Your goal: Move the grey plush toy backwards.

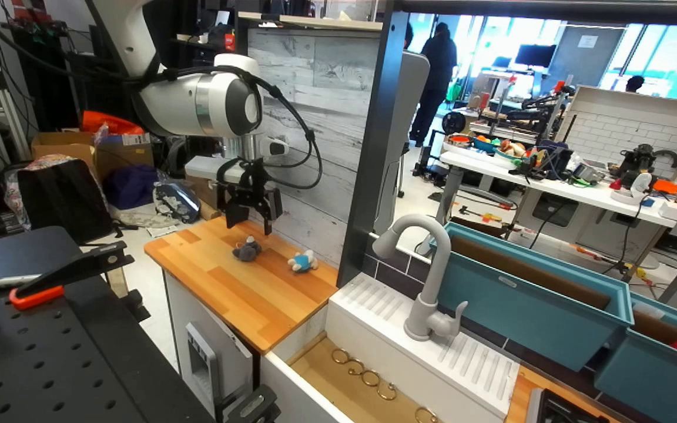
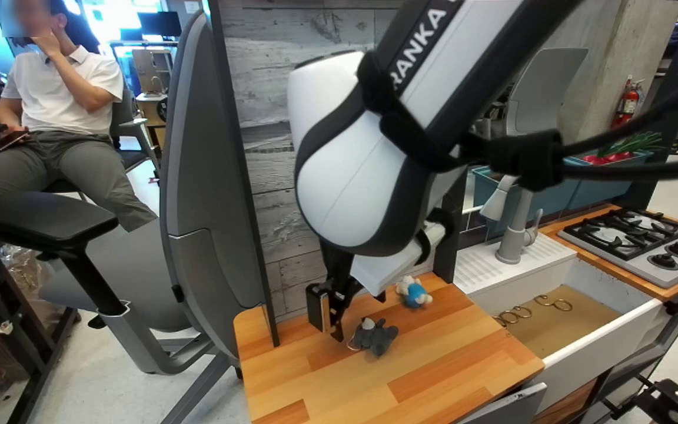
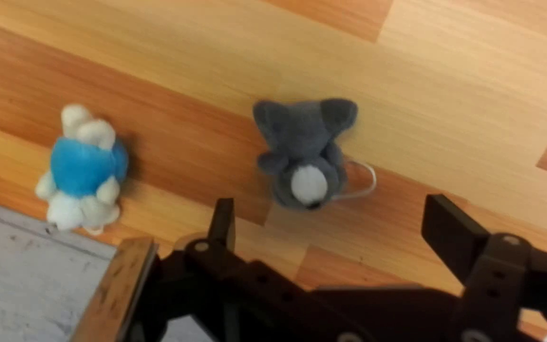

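The grey plush toy (image 1: 247, 251) lies on the wooden countertop (image 1: 244, 294), and it also shows in an exterior view (image 2: 377, 337). In the wrist view the grey plush toy (image 3: 302, 133) has two ears, a white round patch and a thin white loop at its side. My gripper (image 1: 249, 226) hangs above the counter near the toy, apart from it. In the wrist view my gripper (image 3: 330, 199) has its fingers wide apart with nothing between them; the toy lies just beyond the fingertips, towards the left one.
A small blue-and-white plush (image 3: 83, 166) lies beside the grey toy, close to the grey wood-panel wall (image 1: 309, 117). A white sink (image 1: 350, 376) with a grey faucet (image 1: 432, 282) adjoins the counter. A grey office chair (image 2: 198, 176) stands beyond the counter's end.
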{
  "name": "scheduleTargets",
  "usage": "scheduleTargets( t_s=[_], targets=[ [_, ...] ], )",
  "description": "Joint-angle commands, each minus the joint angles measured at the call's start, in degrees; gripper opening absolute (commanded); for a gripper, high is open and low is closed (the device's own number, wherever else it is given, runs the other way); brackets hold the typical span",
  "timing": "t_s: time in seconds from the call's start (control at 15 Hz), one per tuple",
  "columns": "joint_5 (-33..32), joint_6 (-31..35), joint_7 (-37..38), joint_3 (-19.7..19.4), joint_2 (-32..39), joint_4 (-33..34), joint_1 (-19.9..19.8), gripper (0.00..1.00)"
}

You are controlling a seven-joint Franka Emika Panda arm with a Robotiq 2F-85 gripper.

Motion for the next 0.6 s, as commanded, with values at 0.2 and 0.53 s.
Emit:
scheduleTargets(
  t_s=[0.2, 0.53],
  targets=[
    [4.48, 5.39, -0.49, -0.93, -3.51, -11.62, -3.11, 1.00],
    [5.34, 6.87, -1.41, -0.17, -6.81, -17.75, -5.63, 1.00]
  ],
)
